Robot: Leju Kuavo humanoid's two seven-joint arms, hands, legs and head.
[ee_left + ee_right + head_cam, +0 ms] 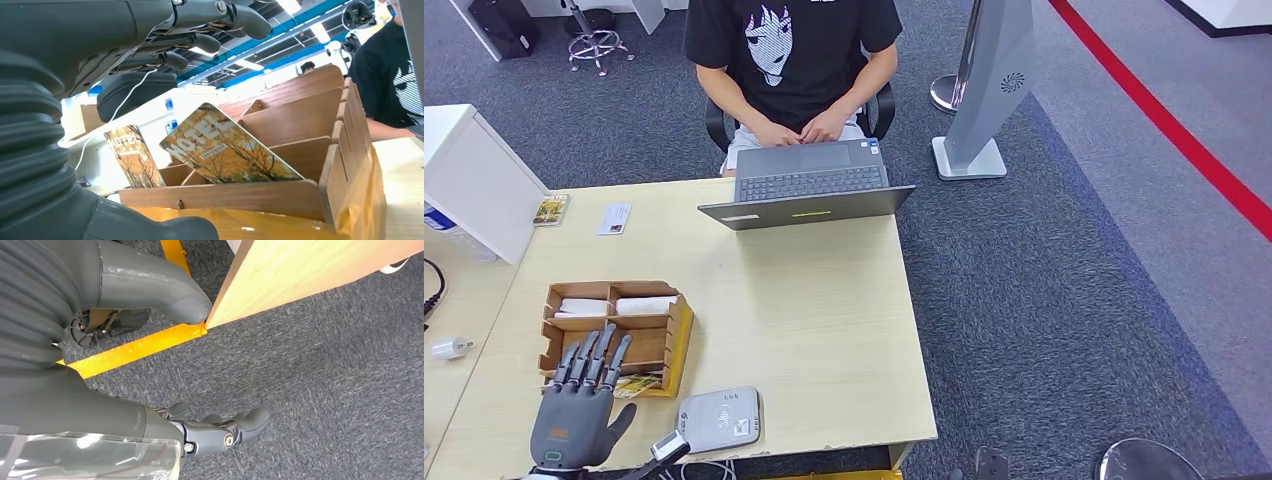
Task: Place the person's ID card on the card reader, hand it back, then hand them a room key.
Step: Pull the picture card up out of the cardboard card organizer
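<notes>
While the left hand (pixel 574 410) hovers with fingers spread and empty over the slotted wooden card organiser (pixel 664 345), the thin, stiff, glossy autumn-print hotel key card (pixel 225 147) leaning in its front slot looks light and slippery, best pinched by its raised upper edge; the right hand (pixel 220 432) hangs empty, loosely curled, beside the desk.

Wood organiser (pixel 660 322), autumn-print cards (pixel 227 150), grey reader (pixel 719 420)

Bare desk (pixel 824 320) lies open beyond the left hand's fingers (pixel 594 355); wooden organizer (pixel 614 335) directly beneath them; card reader (pixel 720 418) beside.
</notes>
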